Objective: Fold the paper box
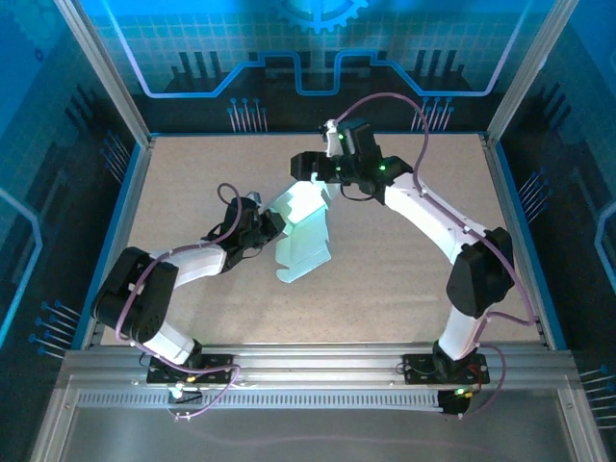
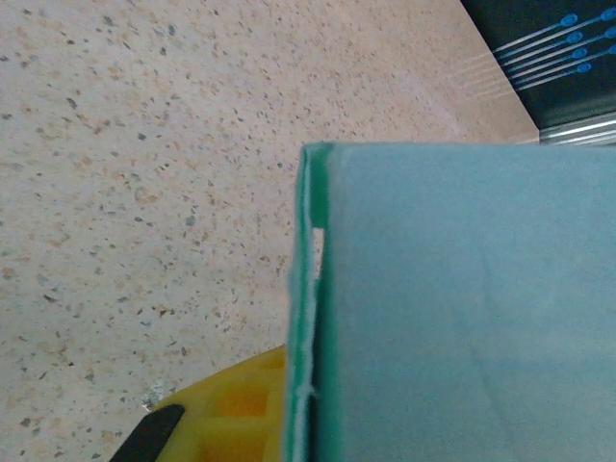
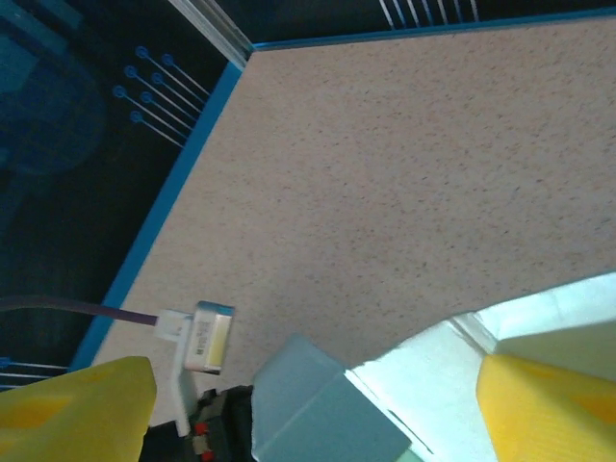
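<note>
1. Paper box [image 1: 303, 229]: pale light-blue thin card, approx. mid-bench [image 1: 414, 279], between the 2 arms. Partly folded, not flat.
2. Top view: the box's long axis runs near-to-far. The far end is lifted and bright under the light. The near part is a long panel with crease lines and an upturned edge.
3. Left wrist view: the paper box [image 2: 462, 308] reads teal. It is 1 broad smooth panel with a faint crease, and its left edge is doubled over, w/ a small white nick near the top. Speckled bench [image 2: 144, 192] behind.
4. Left gripper [image 1: 271, 228]: at the box's left edge, pressed together and pinching the card. 1 yellow finger [image 2: 236, 409] lies against the folded edge; the other is hidden by the card.
5. Right gripper [image 1: 322, 181]: at the box's far end, spread wide.
6. Right wrist view: yellow fingers [image 3: 77, 404] sit well apart, w/ the paper box [image 3: 423, 385] between them. It shows a grey-blue corner panel and a bright pale flap. The right-hand finger is at that flap; can't tell if it touches.
</note>
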Controlling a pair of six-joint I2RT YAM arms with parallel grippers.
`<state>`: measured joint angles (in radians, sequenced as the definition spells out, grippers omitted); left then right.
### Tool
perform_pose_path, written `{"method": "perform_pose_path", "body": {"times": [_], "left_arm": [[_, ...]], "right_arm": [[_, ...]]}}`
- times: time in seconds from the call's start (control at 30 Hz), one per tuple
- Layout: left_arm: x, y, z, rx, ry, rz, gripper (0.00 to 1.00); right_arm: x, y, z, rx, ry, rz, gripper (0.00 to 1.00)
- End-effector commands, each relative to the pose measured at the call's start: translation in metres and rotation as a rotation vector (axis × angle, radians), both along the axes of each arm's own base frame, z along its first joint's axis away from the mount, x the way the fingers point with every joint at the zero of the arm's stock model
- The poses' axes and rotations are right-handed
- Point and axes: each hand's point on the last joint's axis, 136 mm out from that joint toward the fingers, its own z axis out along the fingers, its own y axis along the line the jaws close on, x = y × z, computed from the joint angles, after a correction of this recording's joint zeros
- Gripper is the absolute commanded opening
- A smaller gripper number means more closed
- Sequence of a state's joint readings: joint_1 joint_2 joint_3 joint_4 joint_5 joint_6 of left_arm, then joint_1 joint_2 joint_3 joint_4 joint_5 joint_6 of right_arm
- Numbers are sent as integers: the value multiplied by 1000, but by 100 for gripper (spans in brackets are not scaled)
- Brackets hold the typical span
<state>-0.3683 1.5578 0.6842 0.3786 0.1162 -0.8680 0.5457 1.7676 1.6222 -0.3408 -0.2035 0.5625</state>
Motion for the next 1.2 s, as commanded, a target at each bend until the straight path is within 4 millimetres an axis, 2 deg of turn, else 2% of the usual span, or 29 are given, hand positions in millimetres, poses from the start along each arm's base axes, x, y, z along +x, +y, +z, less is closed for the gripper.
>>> {"method": "perform_pose_path", "body": {"times": [0.0, 0.27, 0.4, 0.5, 0.6, 0.8, 0.9, 1.0, 1.17], "left_arm": [[6, -13, 17, -29, -63, -69, 0], [5, -17, 31, -61, -104, -89, 0], [4, -15, 37, -73, -130, -79, 0], [3, -12, 33, -70, -120, -60, 0], [2, -5, 24, -31, -65, -27, 0], [0, 29, 1, 116, 35, 126, 0], [0, 41, -3, 171, 54, 171, 0], [0, 50, -5, 223, 59, 199, 0], [0, 62, 0, 316, 37, 235, 0]], "right_arm": [[-7, 14, -6, 83, 83, 93, 90], [-19, 31, -13, 167, 185, 184, 88], [-24, 46, -25, 176, 237, 211, 86], [-30, 54, -25, 164, 225, 218, 86], [-31, 45, -13, 106, 154, 183, 86], [-35, -1, 17, -109, -26, 34, 86], [-42, -12, 29, -188, -84, -3, 86], [-49, -12, 38, -275, -141, -27, 86], [-52, 4, 44, -427, -196, -48, 83]]}}
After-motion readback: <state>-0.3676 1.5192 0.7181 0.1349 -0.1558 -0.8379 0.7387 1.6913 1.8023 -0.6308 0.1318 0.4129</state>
